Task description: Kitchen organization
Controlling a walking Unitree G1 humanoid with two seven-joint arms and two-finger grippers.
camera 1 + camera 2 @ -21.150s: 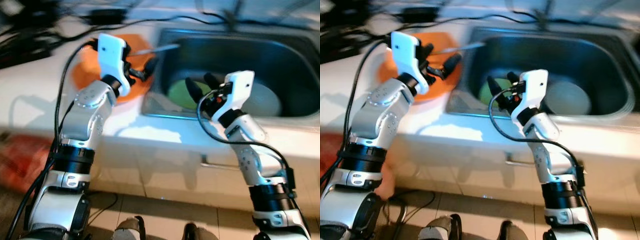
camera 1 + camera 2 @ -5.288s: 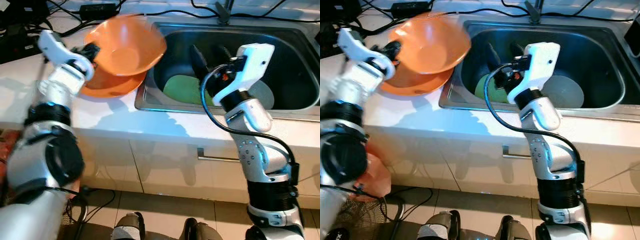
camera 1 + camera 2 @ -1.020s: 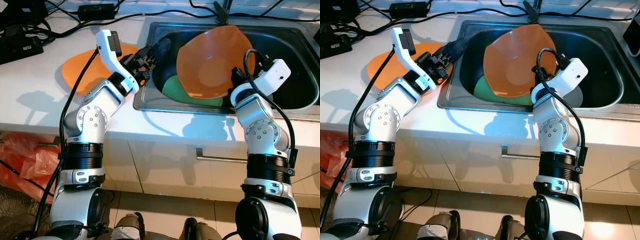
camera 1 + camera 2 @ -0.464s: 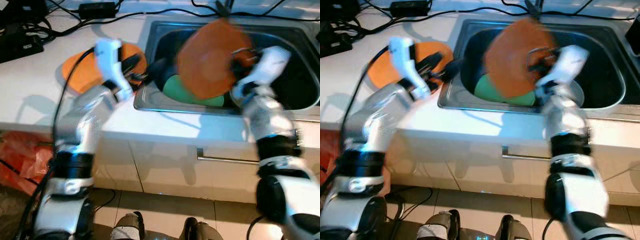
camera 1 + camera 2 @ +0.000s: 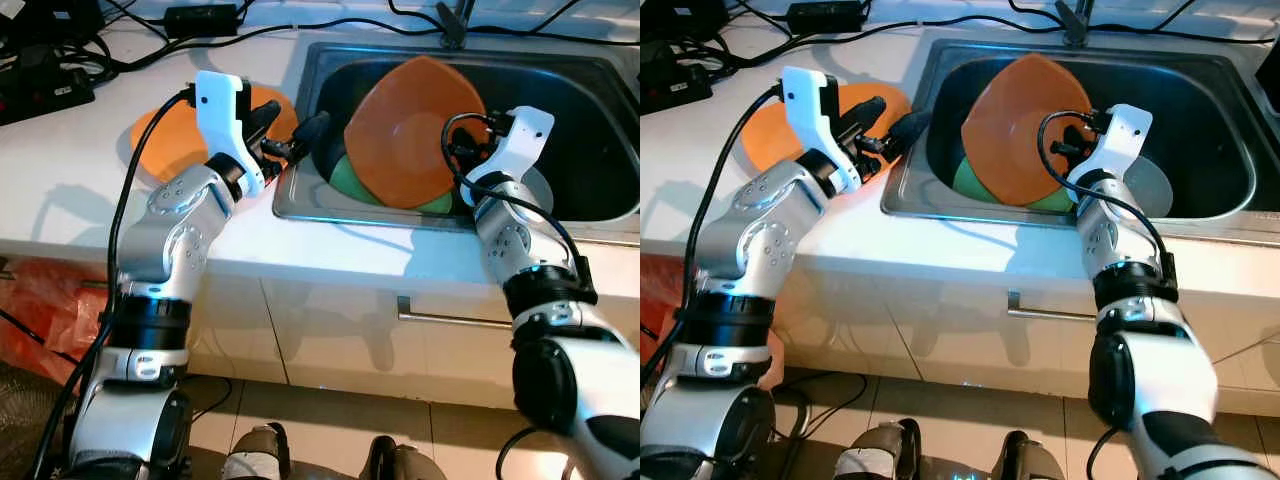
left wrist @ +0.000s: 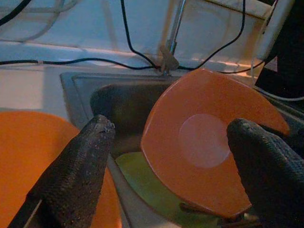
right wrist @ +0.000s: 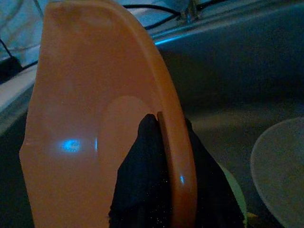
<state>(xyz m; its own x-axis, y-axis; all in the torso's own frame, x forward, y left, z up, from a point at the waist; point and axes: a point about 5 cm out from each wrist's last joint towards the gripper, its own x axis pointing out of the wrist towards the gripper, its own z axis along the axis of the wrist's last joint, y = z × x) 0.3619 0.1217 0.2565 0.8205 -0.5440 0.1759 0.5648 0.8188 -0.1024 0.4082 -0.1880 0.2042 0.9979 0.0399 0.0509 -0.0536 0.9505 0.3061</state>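
An orange bowl stands tilted on edge over the steel sink. My right gripper is shut on its rim; in the right wrist view the black fingers pinch the rim of the bowl. Under the bowl a green plate lies on the sink floor. An orange plate rests on the white counter to the left of the sink. My left gripper hovers open and empty at the sink's left edge, above that plate, its fingers spread wide.
A pale grey plate lies in the sink's right half. The faucet base and black cables run along the back of the counter. A red plastic bag sits on the floor at the left, below the counter edge.
The blur of half a second ago has cleared. My right gripper still holds the orange bowl over the sink, turned a little. The left gripper has drawn back slightly toward the counter.
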